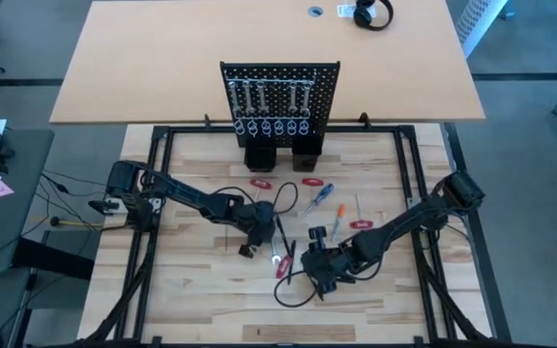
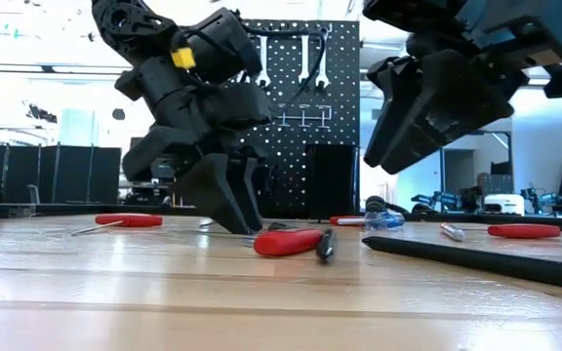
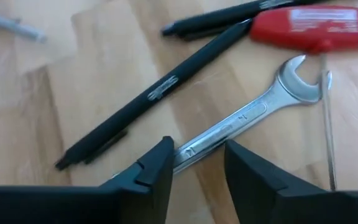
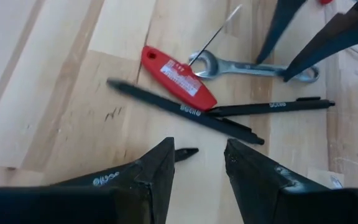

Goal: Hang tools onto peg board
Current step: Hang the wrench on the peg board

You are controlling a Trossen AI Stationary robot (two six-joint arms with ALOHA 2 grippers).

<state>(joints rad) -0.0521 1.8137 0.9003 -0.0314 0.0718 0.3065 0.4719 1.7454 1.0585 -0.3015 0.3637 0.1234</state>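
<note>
A silver wrench [image 3: 241,118] lies flat on the wooden table, with my left gripper [image 3: 197,168] open over its shaft near one end, one finger on each side. In the low view these fingers [image 2: 232,205] reach down to the tabletop. Beside the wrench lie a red T-handled key [image 4: 179,78] and two thin black stick tools [image 4: 185,112]. My right gripper [image 4: 197,168] hangs open above the table [image 2: 413,127], close to these tools and touching nothing. The peg board [image 1: 280,82] stands upright at the far side, with wrenches [image 1: 269,97] hanging on it. My left gripper straddles the wrench's shaft [image 3: 194,144] near one end, coming from above with the fingers across it. The wrench lies flat on the table. I cannot tell whether either finger touches it.
Red-handled tools [image 1: 261,182] [image 1: 361,224], a blue screwdriver [image 1: 319,198] and an orange one [image 1: 338,215] lie between the grippers and the peg board. Silver ring hooks [image 1: 278,128] and two black holders [image 1: 262,155] sit at the board's foot. A black cable [image 1: 293,290] loops near my right gripper.
</note>
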